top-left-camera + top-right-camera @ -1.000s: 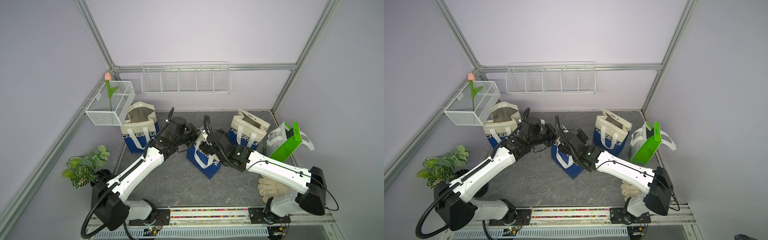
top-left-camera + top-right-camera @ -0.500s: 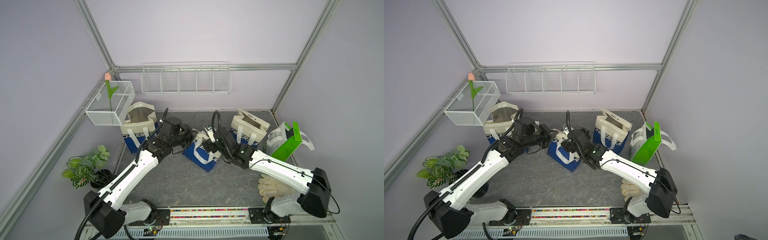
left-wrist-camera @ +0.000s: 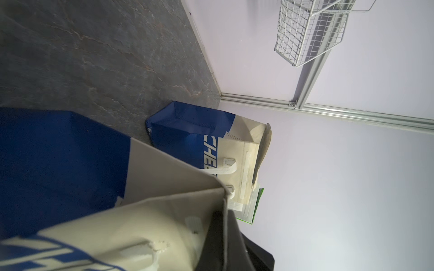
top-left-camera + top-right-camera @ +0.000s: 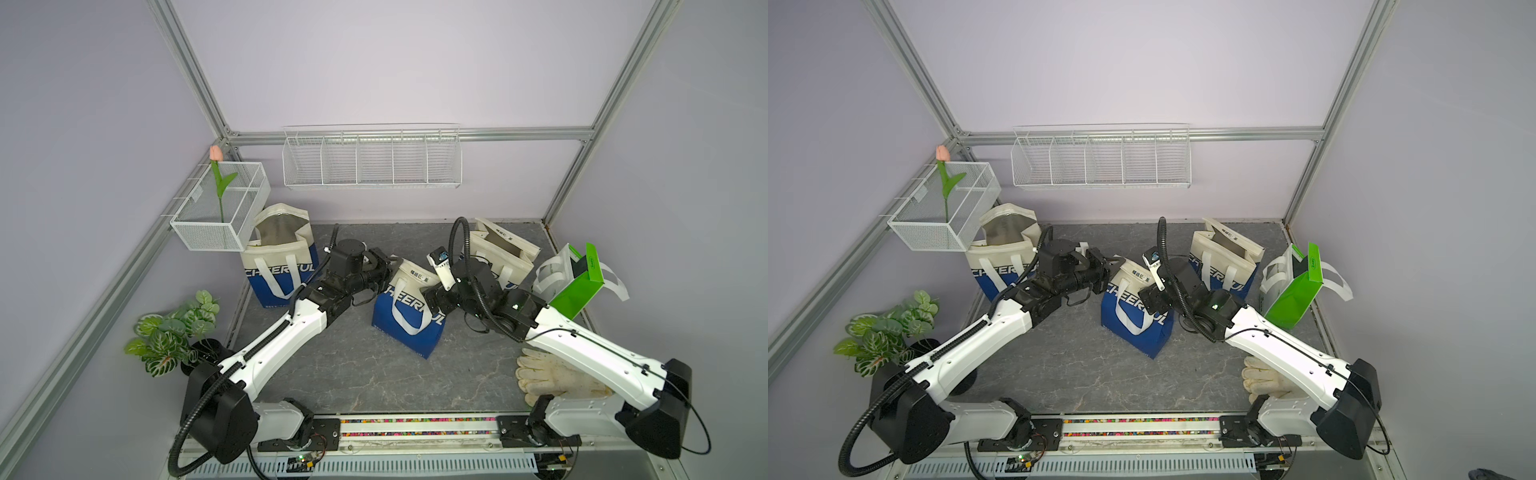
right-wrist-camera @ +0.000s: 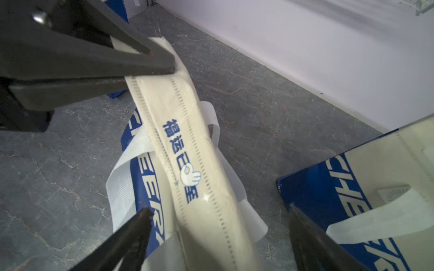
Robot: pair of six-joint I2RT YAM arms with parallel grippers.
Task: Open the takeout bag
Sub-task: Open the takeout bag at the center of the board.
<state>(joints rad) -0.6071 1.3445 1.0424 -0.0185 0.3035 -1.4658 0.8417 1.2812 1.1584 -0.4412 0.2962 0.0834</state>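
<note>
The takeout bag, blue below and cream above with white handles, stands in the middle of the grey floor. Its cream top flap is folded shut. My left gripper is shut on the left end of that top edge, and it also shows in the right wrist view. My right gripper is open at the bag's right end. Its fingers straddle the flap without touching it.
Other bags stand around: an open one at the back left, one at the back right, and a green and white one at the right wall. Cream gloves lie front right. A plant and wire baskets sit left.
My right arm has drawn back to the right, so its gripper now sits over the bag's right end. The left gripper keeps its hold on the top edge, and the bag has shifted slightly.
</note>
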